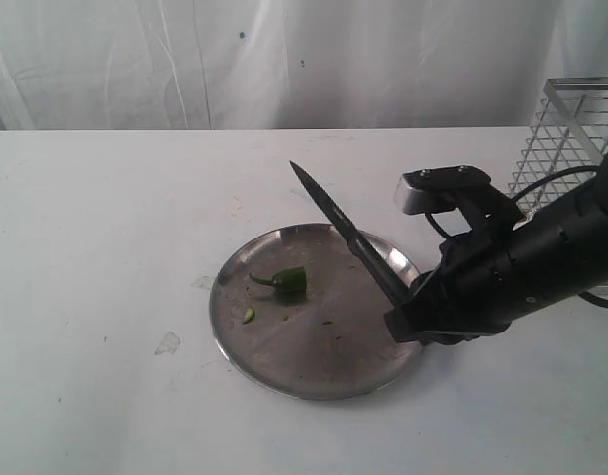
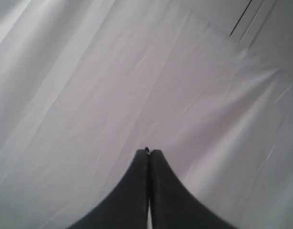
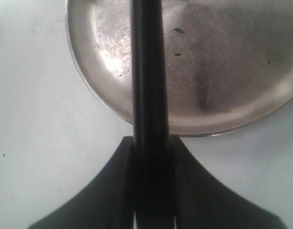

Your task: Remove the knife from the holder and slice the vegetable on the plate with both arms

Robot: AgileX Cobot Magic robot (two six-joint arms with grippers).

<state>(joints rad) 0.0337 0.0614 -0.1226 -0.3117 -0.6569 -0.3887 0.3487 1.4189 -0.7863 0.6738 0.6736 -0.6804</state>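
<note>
On the bench at far left: bare white top with one pale scrap, too small to identify
left hand: seen only from its own wrist view, fingers clenched together with nothing between them; a creased white sheet fills the rest, so where it hangs cannot be told
plate: round steel, mid-bench; its right rim is hidden behind the right hand
vegetable: dark green piece with a curved stem, lying on the plate's left half, apart from the blade
slice: tiny green bit on the plate just beside the vegetable
knife: dark blade tilted, tip up and leftward above the plate; handle buried in the grip, and in the right wrist view its black length is cut off by the frame edge
right hand: grasping the knife, over the plate's right rim
right arm: cut off at the right edge
holder: wire rack at back right, cropped by the frame, lower part behind the arm
</note>
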